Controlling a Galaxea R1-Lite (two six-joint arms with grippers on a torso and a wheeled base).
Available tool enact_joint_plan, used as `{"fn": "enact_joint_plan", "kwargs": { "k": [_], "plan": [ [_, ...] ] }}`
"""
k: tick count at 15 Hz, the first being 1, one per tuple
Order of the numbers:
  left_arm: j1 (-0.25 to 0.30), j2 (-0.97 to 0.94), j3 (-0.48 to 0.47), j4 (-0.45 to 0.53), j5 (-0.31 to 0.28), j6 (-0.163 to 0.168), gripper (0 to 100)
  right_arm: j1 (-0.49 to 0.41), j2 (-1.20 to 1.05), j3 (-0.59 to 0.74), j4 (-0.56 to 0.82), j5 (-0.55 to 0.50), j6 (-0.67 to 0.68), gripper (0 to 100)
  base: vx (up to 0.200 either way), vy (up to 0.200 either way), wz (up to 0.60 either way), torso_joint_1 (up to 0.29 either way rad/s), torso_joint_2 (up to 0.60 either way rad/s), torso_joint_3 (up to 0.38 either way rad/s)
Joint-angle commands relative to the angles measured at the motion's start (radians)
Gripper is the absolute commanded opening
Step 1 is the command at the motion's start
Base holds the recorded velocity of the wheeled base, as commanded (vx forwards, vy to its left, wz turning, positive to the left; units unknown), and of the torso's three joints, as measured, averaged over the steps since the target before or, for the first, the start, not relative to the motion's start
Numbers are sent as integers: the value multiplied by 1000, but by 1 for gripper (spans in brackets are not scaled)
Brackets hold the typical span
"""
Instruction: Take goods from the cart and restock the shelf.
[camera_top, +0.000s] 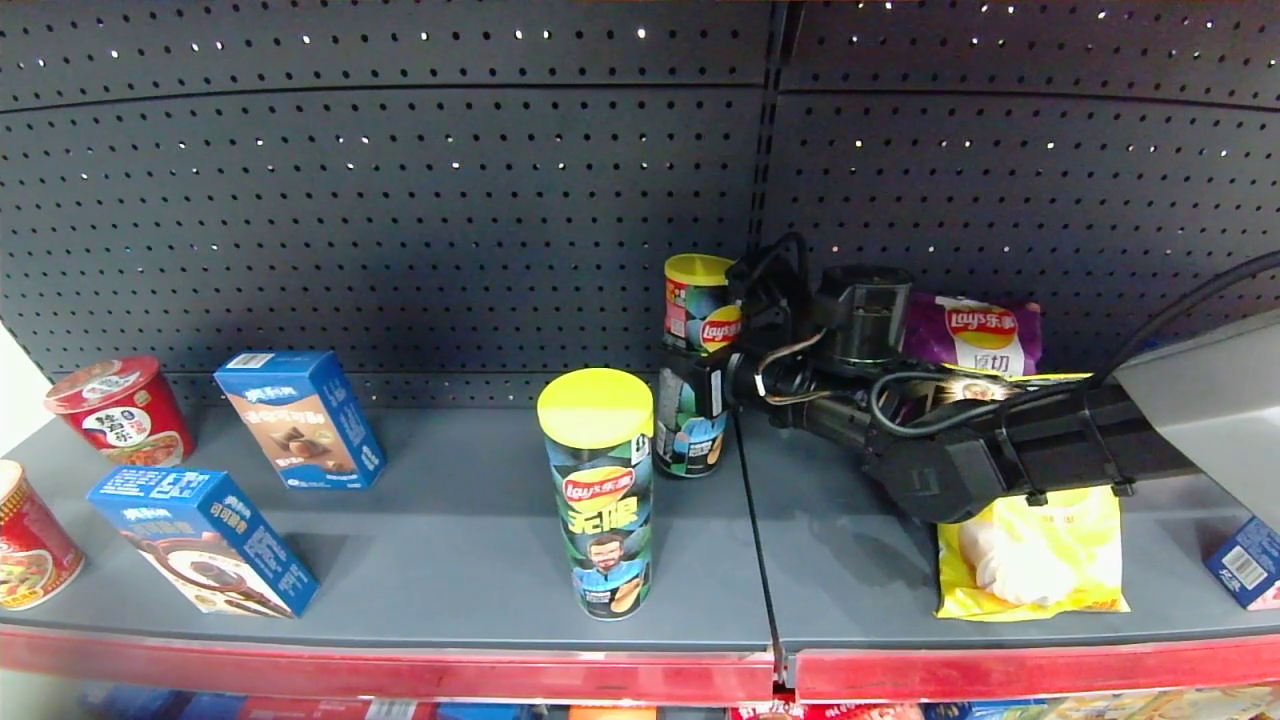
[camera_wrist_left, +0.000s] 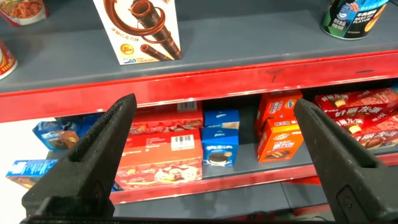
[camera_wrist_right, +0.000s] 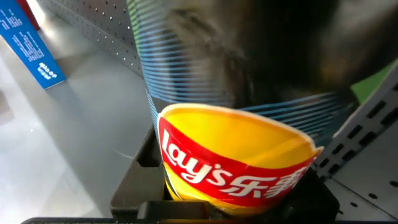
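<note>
A tall chips can (camera_top: 692, 360) with a yellow lid stands upright at the back middle of the grey shelf (camera_top: 450, 540), close to the pegboard. My right gripper (camera_top: 700, 398) comes in from the right and is shut on the can's middle; in the right wrist view the can (camera_wrist_right: 236, 162) sits very close to the lens. A second, matching chips can (camera_top: 598, 490) stands free nearer the shelf front. My left gripper (camera_wrist_left: 211, 162) is open and holds nothing, facing the shelf's red front lip (camera_wrist_left: 217, 81) from below its level.
Two blue biscuit boxes (camera_top: 300, 418) (camera_top: 205, 540) and two red noodle cups (camera_top: 120, 410) (camera_top: 25, 540) stand on the left. Under and behind the right arm are a purple chip bag (camera_top: 975, 335) and a yellow bag (camera_top: 1030, 555). The lower shelf holds several boxes (camera_wrist_left: 217, 146).
</note>
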Motion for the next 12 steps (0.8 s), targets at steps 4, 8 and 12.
{"fn": "enact_joint_plan", "kwargs": {
  "k": [4,8,12],
  "plan": [
    [0,2,0,0,0,0,100,1,27,-37,5,3,0,0,0,0,0,0,0,0],
    [0,2,0,0,0,0,100,5,46,-48,4,6,0,0,0,0,0,0,0,0],
    [0,0,0,0,0,0,100,9,52,-48,4,6,0,0,0,0,0,0,0,0]
  ]
}}
